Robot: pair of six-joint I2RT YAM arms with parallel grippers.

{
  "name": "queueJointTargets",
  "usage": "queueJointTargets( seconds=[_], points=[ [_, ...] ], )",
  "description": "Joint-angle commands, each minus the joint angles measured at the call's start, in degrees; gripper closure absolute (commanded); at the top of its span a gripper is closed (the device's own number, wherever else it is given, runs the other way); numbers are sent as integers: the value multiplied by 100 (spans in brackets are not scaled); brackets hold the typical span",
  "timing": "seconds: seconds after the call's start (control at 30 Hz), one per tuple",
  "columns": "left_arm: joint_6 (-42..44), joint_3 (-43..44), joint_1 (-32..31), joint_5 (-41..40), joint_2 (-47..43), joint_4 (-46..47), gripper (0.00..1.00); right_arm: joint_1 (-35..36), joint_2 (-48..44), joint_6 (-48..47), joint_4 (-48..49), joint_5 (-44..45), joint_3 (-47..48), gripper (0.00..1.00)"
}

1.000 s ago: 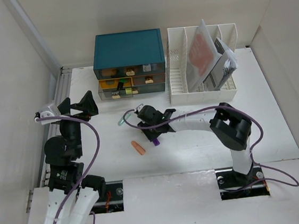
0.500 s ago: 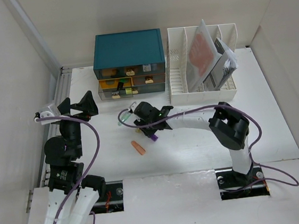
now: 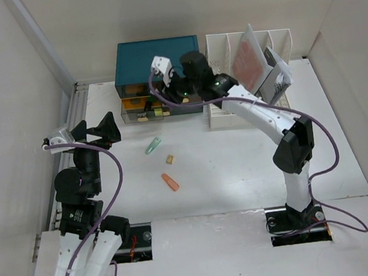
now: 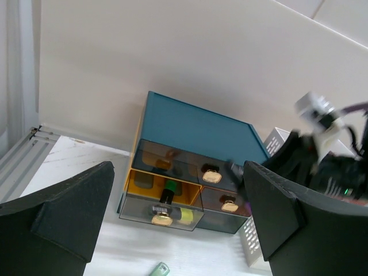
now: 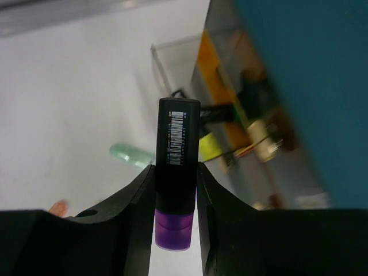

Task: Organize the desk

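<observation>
The right hand [image 3: 179, 91] grips a black, purple-tipped marker [image 5: 178, 144] just above the front of the drawers [image 3: 157, 60] at the tabletop's [image 3: 240, 171] far edge. The left hand [image 3: 94, 132] gapes wide, empty, near the left edge.

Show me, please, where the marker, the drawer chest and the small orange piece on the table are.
marker [image 5: 177, 178]: right wrist view, on its black barrel.
drawer chest [image 3: 156, 58]: top view, on its teal top.
orange piece [image 3: 170, 182]: top view, on its middle.
</observation>
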Motion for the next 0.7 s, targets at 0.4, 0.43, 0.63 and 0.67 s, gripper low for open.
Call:
queueJointTargets(
  seconds=[0.4, 0.43, 0.63, 0.67],
  points=[
    [64, -49, -25, -50, 188, 221, 6, -435, 1012, -978, 1472, -2849, 1108, 100],
    [116, -49, -25, -51, 240, 221, 6, -435, 1125, -1048, 1473, -2849, 1213, 100],
    [117, -49, -25, -156, 346, 221, 6, -435, 1504, -1110, 1543, -2963, 1583, 100],
    [117, -49, -25, -156, 346, 221, 6, -435, 1609, -1110, 1613, -2963, 1661, 100]
  ],
)
